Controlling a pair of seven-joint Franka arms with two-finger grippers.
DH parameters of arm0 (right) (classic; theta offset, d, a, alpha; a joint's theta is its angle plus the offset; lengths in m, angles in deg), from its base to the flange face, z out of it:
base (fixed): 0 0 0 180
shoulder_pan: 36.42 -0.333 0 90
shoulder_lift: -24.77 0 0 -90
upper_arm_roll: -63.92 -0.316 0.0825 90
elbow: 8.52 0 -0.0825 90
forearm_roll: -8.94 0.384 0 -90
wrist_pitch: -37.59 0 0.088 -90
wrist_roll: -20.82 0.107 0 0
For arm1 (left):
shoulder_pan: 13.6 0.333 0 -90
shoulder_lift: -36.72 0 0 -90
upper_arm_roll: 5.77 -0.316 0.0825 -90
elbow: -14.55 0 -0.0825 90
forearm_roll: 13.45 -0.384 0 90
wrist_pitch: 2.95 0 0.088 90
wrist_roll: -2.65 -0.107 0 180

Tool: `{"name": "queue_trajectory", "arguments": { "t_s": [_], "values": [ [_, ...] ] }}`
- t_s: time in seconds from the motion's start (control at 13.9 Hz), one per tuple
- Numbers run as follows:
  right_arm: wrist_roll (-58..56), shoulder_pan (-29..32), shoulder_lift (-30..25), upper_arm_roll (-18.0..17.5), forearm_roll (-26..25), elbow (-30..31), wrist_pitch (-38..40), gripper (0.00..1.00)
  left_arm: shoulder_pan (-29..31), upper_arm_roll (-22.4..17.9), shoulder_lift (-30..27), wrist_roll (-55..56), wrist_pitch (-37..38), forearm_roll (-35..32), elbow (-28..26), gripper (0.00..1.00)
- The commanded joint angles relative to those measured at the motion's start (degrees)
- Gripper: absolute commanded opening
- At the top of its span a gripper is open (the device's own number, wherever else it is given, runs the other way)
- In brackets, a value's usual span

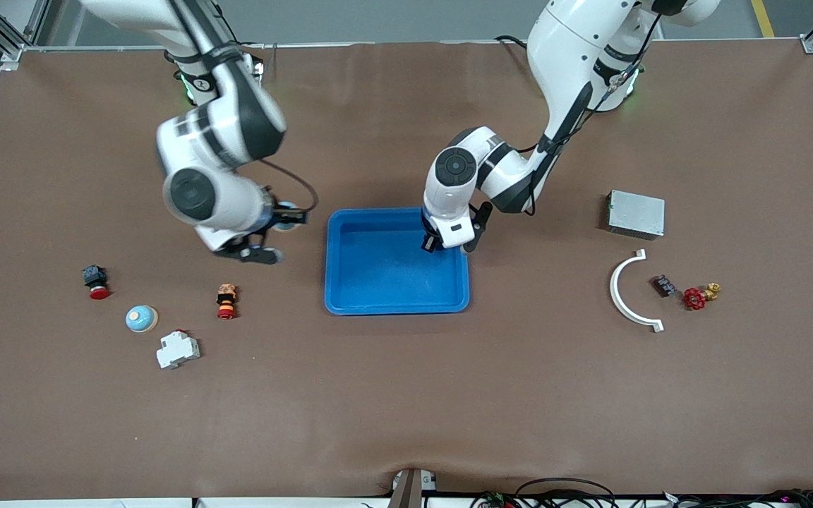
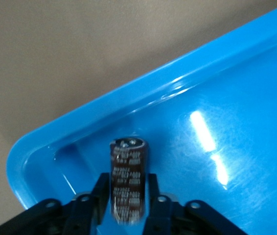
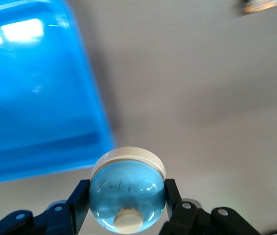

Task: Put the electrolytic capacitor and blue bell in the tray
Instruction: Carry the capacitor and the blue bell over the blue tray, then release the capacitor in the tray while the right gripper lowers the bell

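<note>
The bright-blue tray lies at the table's middle. My left gripper hangs low over the tray's corner nearest the left arm's base. In the left wrist view the dark brown electrolytic capacitor sits between the fingers of that gripper, over the tray floor. The jaws stand slightly open, with a thin gap beside the capacitor. My right gripper is shut on a blue bell over the bare table, beside the tray's edge toward the right arm's end.
A second blue bell, a red push-button, an orange-and-black button and a white breaker lie toward the right arm's end. A grey metal box, a white curved piece and a red valve lie toward the left arm's end.
</note>
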State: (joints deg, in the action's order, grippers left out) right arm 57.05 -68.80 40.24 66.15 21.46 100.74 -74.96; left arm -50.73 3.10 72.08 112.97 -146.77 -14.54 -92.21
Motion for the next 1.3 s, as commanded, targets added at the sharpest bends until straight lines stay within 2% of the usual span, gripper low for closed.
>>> {"name": "queue_trajectory", "arguments": {
  "t_s": [0.0,0.22,0.43,0.72,0.94,1.01,1.08,1.15,1.22],
  "values": [
    [8.0,-6.9,2.4,0.9,1.0,1.8,-9.1,0.00,0.1,-0.3,-1.2,0.6,2.9,0.3,1.1,1.00],
    [8.7,-9.9,8.6,0.9,1.0,2.3,-17.2,0.00,1.6,-1.1,-6.5,-0.3,10.7,0.2,1.8,1.00],
    [8.7,-11.5,12.7,0.8,1.0,3.2,-23.5,0.00,7.2,-1.0,-11.9,-4.3,18.6,-4.0,1.7,1.00],
    [8.7,-10.8,15.5,0.8,1.8,1.8,-24.2,0.00,18.3,-0.8,-16.1,-19.5,25.4,-4.4,1.3,1.00],
    [8.7,-11.7,17.7,0.8,2.7,1.6,-26.7,0.01,25.6,-0.8,-15.7,-31.8,25.9,-4.6,0.1,1.00],
    [8.7,-11.7,17.9,0.8,2.7,1.6,-26.7,0.16,28.1,-0.8,-15.1,-35.0,25.9,-6.3,0.0,1.00],
    [8.7,-11.6,17.9,0.8,2.7,1.6,-26.4,0.53,30.9,-0.7,-14.4,-38.0,25.8,-8.1,-0.2,1.00],
    [8.7,-11.5,17.8,0.8,2.7,1.6,-26.1,1.00,33.6,-0.6,-13.7,-41.4,25.3,-9.7,-0.6,1.00],
    [8.7,-11.6,17.7,0.8,2.7,1.6,-25.9,1.00,35.9,-0.7,-12.8,-44.2,24.9,-10.5,-0.7,1.00]
  ]
}}
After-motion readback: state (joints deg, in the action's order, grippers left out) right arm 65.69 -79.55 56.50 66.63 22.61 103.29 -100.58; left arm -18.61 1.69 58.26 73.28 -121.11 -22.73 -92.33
